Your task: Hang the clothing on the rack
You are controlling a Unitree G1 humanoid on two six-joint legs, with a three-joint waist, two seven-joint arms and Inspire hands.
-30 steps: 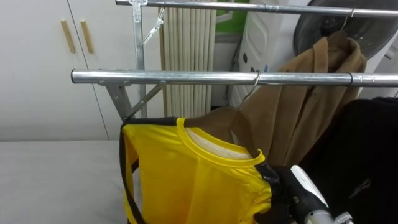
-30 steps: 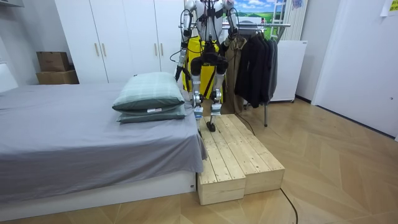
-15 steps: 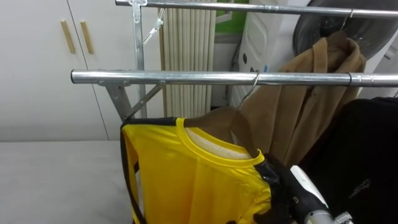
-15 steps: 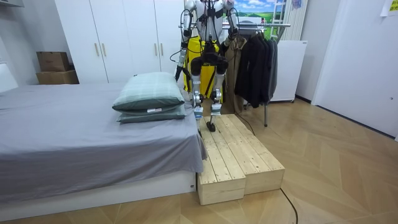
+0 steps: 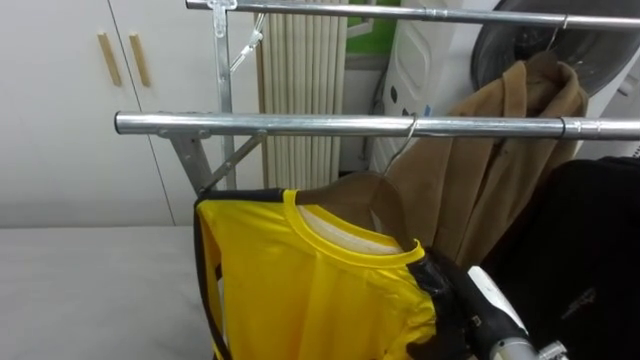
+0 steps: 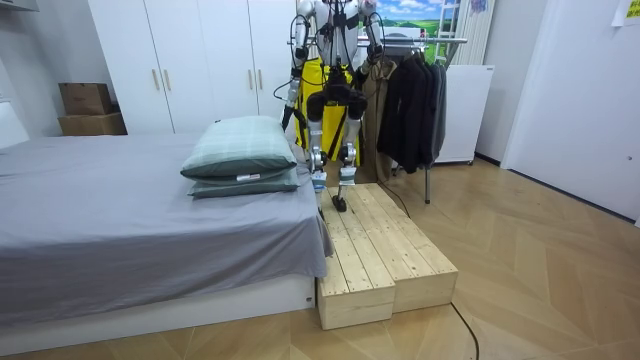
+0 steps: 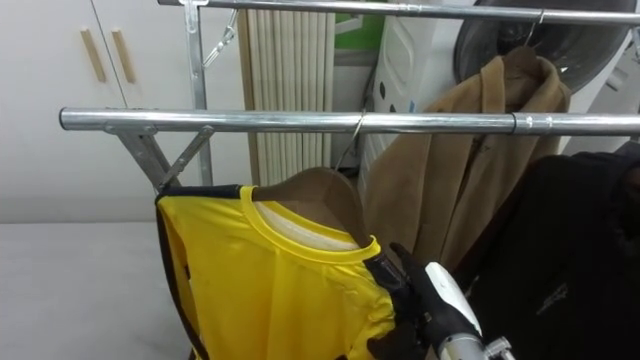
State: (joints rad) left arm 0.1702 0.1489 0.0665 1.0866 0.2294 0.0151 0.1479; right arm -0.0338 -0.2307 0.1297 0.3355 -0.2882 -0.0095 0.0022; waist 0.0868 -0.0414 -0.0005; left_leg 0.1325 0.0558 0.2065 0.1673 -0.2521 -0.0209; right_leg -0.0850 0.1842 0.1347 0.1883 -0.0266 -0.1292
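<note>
Room view:
- Bed with grey cover (image 6: 110,225) on the room view's left, with a pale green pillow (image 6: 242,146) stacked on a second one.
- Robot stands upright just beside the bed on a low platform of pale wooden planks (image 6: 385,255). It faces the clothes rack at the back wall.

Eye views, left to right:
- White wardrobe doors with short wooden handles (image 5: 122,58).
- Horizontal bright metal rail (image 5: 300,124), braced by slanted struts at its left end.
- Yellow short-sleeved shirt with dark side trim (image 5: 310,290) hangs below the rail on a hanger with a thin wire hook (image 5: 411,128). The hook is over the rail, and a brown hanger shoulder shows behind the collar.
- Right hand (image 5: 440,292) is at the shirt's right shoulder. Its dark fingers are open at the cloth, which bunches under them, and the white wrist casing runs down to the lower right.
- Tan long coat (image 5: 500,160) hangs just past the hook.
- Black jacket (image 5: 590,250) at the far right, touching the coat.
</note>
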